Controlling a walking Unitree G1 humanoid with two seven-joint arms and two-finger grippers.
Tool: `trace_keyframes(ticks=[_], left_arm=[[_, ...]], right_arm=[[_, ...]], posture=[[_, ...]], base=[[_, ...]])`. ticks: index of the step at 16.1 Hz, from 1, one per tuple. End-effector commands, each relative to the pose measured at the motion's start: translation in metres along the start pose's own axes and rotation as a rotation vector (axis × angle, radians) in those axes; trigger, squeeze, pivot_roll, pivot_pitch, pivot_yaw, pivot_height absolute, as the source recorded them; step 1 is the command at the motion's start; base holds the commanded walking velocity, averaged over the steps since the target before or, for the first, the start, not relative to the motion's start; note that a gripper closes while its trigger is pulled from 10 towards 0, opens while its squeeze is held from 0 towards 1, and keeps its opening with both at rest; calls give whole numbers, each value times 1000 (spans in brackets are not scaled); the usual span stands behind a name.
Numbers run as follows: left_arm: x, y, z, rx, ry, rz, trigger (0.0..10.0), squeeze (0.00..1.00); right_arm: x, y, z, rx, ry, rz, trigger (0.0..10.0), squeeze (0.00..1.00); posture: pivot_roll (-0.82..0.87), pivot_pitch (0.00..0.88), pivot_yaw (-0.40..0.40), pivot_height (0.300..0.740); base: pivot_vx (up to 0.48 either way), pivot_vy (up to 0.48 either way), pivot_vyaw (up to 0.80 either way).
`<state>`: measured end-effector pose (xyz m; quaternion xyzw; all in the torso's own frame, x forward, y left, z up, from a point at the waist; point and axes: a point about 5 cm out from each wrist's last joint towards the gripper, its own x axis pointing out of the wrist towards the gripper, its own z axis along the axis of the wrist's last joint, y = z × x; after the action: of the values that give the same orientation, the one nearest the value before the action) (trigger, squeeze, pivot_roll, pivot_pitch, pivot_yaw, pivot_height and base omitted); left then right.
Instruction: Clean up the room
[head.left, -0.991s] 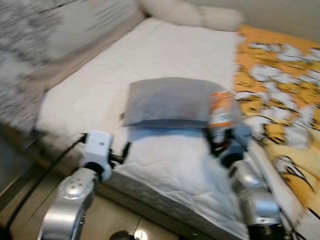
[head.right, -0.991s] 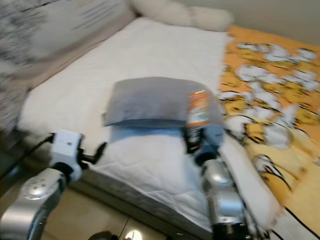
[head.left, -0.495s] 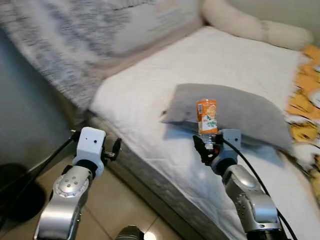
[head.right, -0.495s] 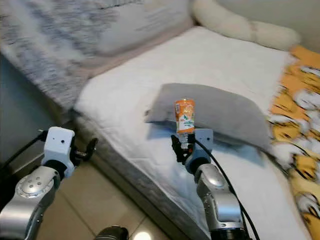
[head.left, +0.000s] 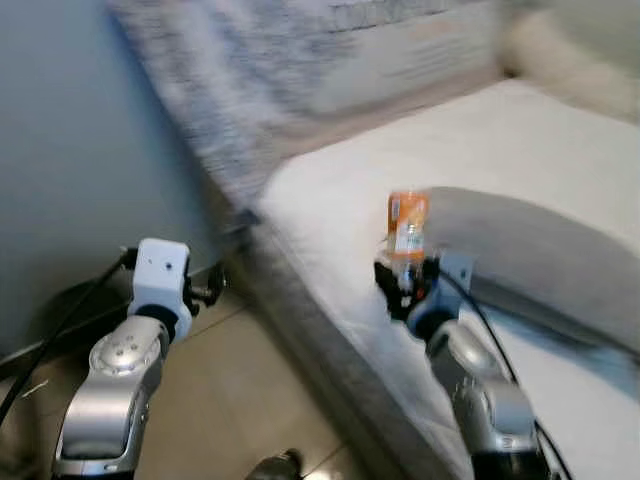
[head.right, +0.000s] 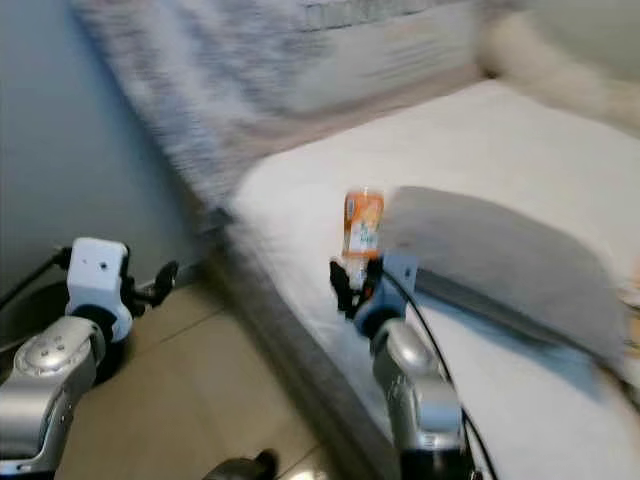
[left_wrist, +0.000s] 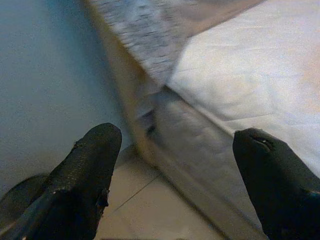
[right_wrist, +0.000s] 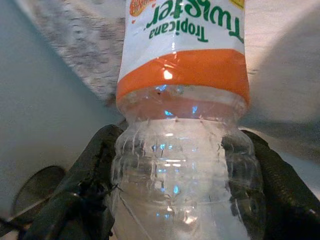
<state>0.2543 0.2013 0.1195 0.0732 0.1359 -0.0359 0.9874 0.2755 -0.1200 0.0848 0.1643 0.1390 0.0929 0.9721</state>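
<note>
Clamping the bottle (right_wrist: 182, 165) by its upper part, right gripper (head.left: 402, 288) holds firm — seemingly empty, light, crushable plastic; left gripper (left_wrist: 185, 175) spread apart.

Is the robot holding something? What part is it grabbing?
Yes. The right gripper holds a clear plastic bottle by its ribbed upper part, next to the orange label. The left gripper is open and holds nothing.

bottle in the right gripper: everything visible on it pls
The bottle is clear ribbed plastic with an orange and white Tropicana Twister label, and looks empty. It is upside down in the right gripper, whose black fingers clamp its clear upper part. It is held over the bed's edge, in front of a grey pillow.
</note>
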Motion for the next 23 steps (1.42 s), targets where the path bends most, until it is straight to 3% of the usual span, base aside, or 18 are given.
trace_keyframes(ticks=[1, 4, 8, 9, 10, 12, 13, 15, 17, 21, 23], left_arm=[[0, 1, -2, -4, 12, 3, 10000, 0], [3, 1, 1, 38, -15, 18, 10000, 0], [2, -8, 4, 33, -28, -6, 10000, 0], [2, -9, 4, 21, -22, 1, 10000, 0], [4, -11, 6, -82, -9, -9, 10000, 0], [5, -11, 6, -46, -9, 13, 10000, 0], [3, -12, 2, -88, 13, 14, 10000, 0], [1, -14, 5, -33, -56, 17, 10000, 0], [3, -10, 4, -26, -18, 47, 10000, 0], [7, -10, 6, 9, -65, 13, 10000, 0], [7, -10, 7, 24, -69, 5, 10000, 0]], right_arm=[[1, -5, 0, -7, 11, -16, 10000, 0], [2, -14, 3, -29, 17, -30, 10000, 0], [-1, -18, 5, -28, 18, -26, 10000, 0], [-1, -20, 5, -24, 19, -29, 10000, 0], [-2, -24, 2, -17, 29, -42, 10000, 0], [-3, -26, 1, -20, 33, -48, 10000, 0], [-3, -27, 5, -17, 22, -50, 10000, 0], [-3, -30, 8, -35, 9, -75, 10000, 0], [1, -31, 10, -30, -7, -124, 10000, 0], [10, -25, 17, -154, 12, -182, 10000, 0], [10, -24, 17, -78, -5, -147, 10000, 0]], posture=[[33, 0, 5, 740], [46, 0, 3, 740], [70, 0, 1, 740], [70, 0, 4, 740], [56, 0, 10, 740], [50, 0, 13, 740], [46, 0, 12, 740], [66, 0, 2, 740], [66, 0, -1, 740], [48, 0, -25, 740], [50, 0, -23, 740]], base=[[0, 0, 800], [0, 0, 800], [0, 0, 800], [0, 0, 800], [0, 0, 800], [0, 0, 800], [0, 0, 800], [0, 0, 800], [0, 0, 0], [0, 0, 0], [0, 0, 0]])
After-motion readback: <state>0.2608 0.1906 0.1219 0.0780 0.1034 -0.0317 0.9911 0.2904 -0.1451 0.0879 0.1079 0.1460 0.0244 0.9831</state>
